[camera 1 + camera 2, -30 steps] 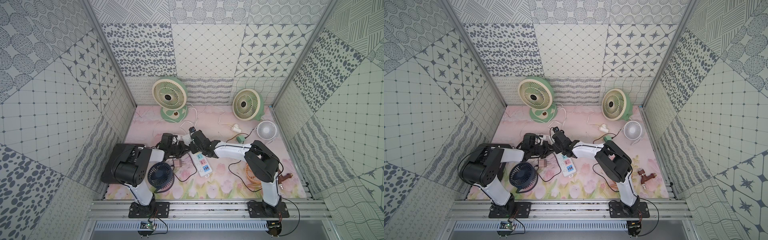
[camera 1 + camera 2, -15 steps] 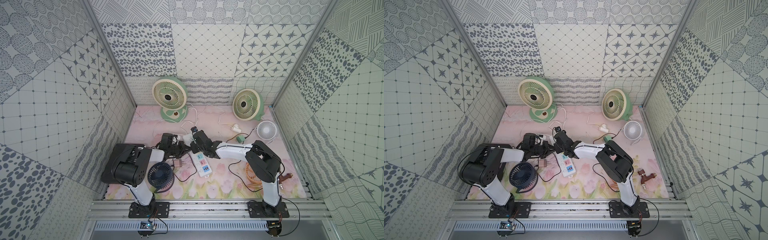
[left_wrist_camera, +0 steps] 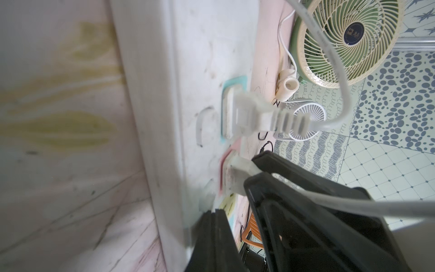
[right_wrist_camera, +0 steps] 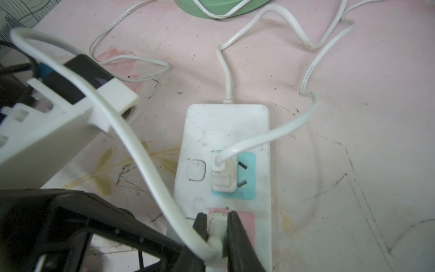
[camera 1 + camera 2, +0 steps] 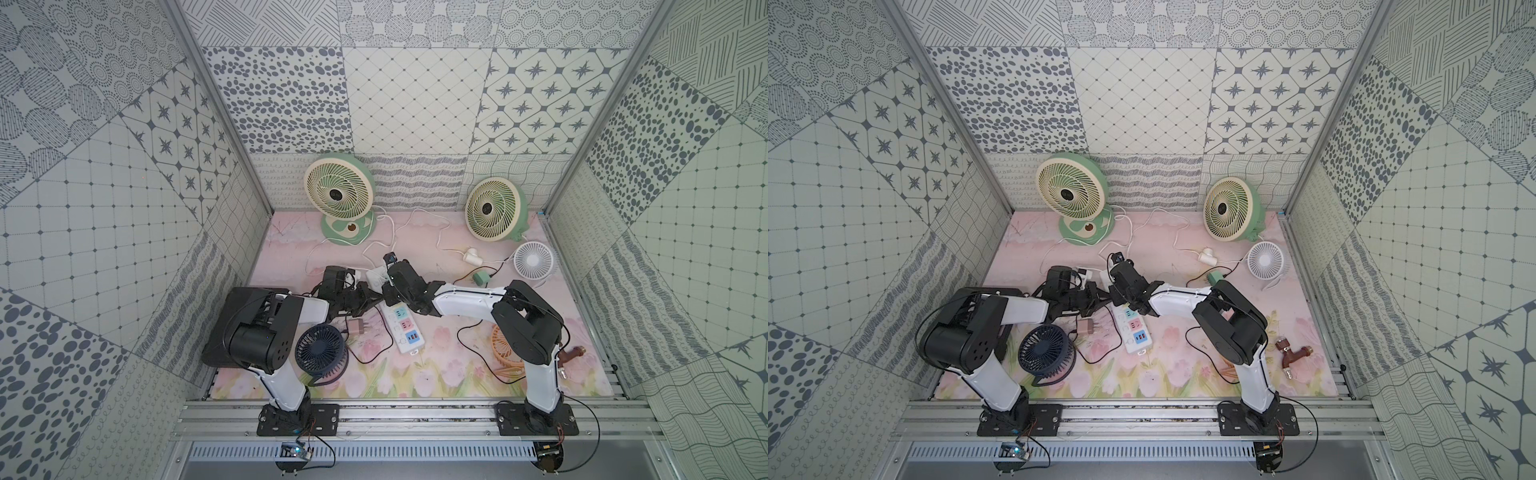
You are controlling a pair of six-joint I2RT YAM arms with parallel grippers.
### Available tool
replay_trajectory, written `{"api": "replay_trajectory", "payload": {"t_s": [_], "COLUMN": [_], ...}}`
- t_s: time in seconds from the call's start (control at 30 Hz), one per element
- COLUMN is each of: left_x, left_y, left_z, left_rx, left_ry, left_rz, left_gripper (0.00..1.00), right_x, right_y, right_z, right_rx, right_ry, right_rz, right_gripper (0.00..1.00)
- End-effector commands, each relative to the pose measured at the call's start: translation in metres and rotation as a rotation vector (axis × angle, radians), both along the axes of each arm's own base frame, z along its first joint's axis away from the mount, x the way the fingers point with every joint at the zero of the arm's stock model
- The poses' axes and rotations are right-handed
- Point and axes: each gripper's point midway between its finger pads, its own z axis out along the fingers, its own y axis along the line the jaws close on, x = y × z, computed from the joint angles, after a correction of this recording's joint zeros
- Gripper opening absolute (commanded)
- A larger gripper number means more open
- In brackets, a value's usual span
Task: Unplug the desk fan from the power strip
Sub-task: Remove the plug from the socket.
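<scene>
We find the right gripper [image 4: 217, 219] pinching the white plug [image 4: 216, 232]; from above, the power strip [image 5: 400, 332] runs eleven-to-five o'clock, with the left gripper [image 3: 213, 216] pressed together at the plug's nine.

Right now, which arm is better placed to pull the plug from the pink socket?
Right. The right hand is shut on the white plug in the pink socket of the power strip; the left hand is shut, holding nothing.

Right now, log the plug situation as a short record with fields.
strip: long white plastic power strip, flat on the pink mat
pink socket: white plug, seated
right claw: shut on that plug
blue socket: second white plug, untouched
left claw: shut, tip seemingly pressed on the strip
</scene>
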Motion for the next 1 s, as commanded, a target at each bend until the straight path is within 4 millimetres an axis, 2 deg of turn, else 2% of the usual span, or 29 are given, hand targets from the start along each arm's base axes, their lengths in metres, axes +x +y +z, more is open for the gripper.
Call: {"api": "replay_trajectory", "payload": {"t_s": [0.0, 0.27, 0.53, 0.63, 0.8, 0.97], "left_x": [-0.012, -0.010, -0.010, -0.010, -0.011, -0.011], "left_y": [0.014, 0.014, 0.015, 0.015, 0.015, 0.016], "left_z": [-0.029, -0.027, -0.028, -0.028, -0.029, -0.029], "left_rx": [0.097, 0.097, 0.100, 0.097, 0.100, 0.098], "left_ry": [0.108, 0.106, 0.107, 0.110, 0.110, 0.111], "left_rz": [0.039, 0.038, 0.040, 0.041, 0.041, 0.045], "left_gripper": [0.00, 0.00, 0.00, 0.00, 0.00, 0.00], "right_x": [0.005, 0.020, 0.006, 0.008, 0.020, 0.010], "right_y": [0.017, -0.005, 0.015, 0.012, -0.006, 0.006], "right_z": [0.031, 0.029, 0.032, 0.034, 0.027, 0.028], "right_rx": [-0.038, 0.153, -0.032, -0.001, 0.156, 0.040], "right_ry": [-0.136, -0.013, -0.132, -0.116, -0.002, -0.067], "right_rz": [0.012, -0.058, 0.008, -0.007, -0.056, -0.014], "right_gripper": [0.00, 0.00, 0.00, 0.00, 0.00, 0.00]}}
